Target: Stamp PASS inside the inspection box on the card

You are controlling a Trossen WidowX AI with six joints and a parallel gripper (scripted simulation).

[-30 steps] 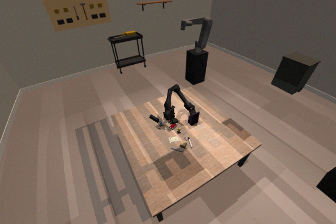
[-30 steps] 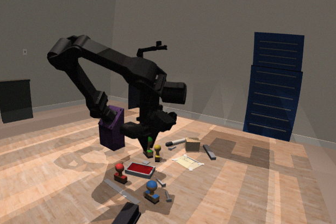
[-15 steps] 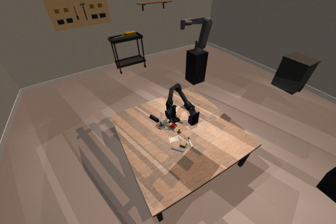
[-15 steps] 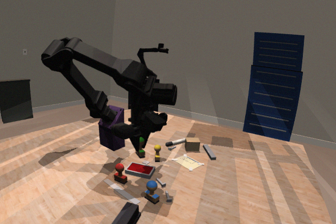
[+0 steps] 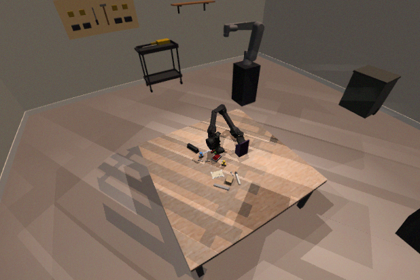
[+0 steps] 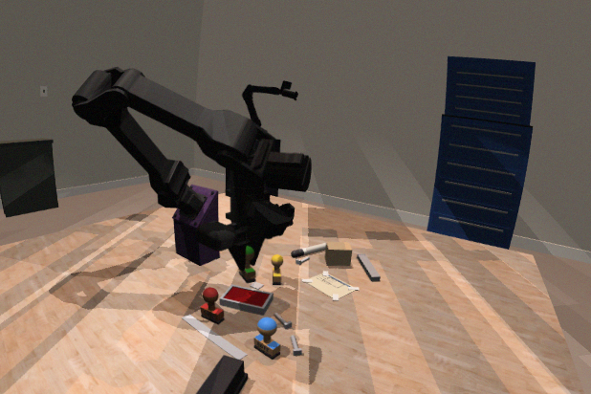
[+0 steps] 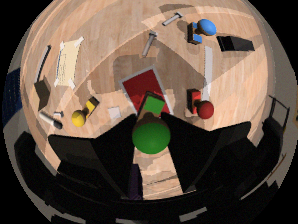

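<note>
Four stamps share the wooden table between grey walls.

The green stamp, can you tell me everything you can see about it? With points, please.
The green stamp (image 6: pixel 250 270) (image 7: pixel 151 136) has a round, shiny-looking green knob, a brown neck that looks like wood, and a small block with a green top and darker sides. The jaws (image 6: pixel 249 269) are shut on it. It is upright or nearly so, behind the red ink pad (image 6: pixel 247 297) (image 7: pixel 142 87) in the exterior view. Its printing face is hidden.
</note>
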